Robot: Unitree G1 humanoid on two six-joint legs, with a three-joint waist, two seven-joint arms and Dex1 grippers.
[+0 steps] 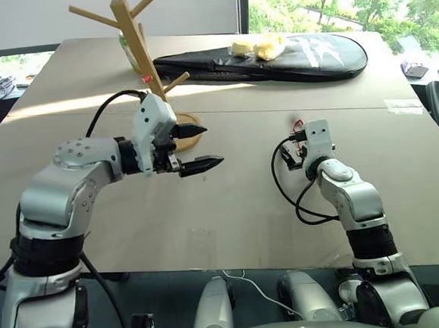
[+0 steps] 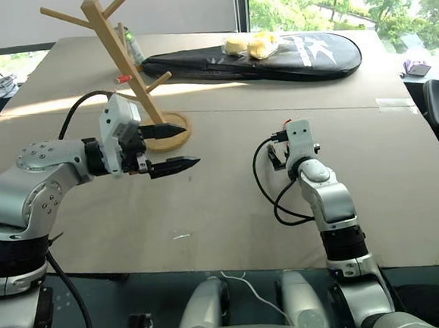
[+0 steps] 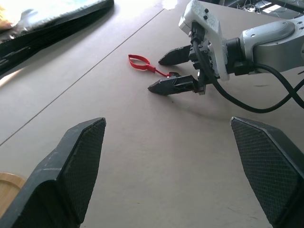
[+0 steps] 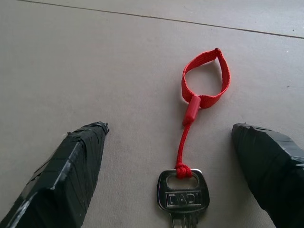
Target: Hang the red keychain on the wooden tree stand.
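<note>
Spanning everything, the table [image 1: 231,216] carries the wooden tree stand [image 1: 138,45] at eleven o'clock. Both the left gripper [image 1: 195,147] and right gripper [image 3: 164,72] gape wide, empty. Between the right fingers lies the red keychain [image 4: 199,95]: light, limp cord, best pinched at its stiffer sleeve.

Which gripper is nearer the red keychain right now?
Right. The right gripper is open with the red keychain lying between its fingers; the left gripper hovers open by the wooden tree stand.
</note>
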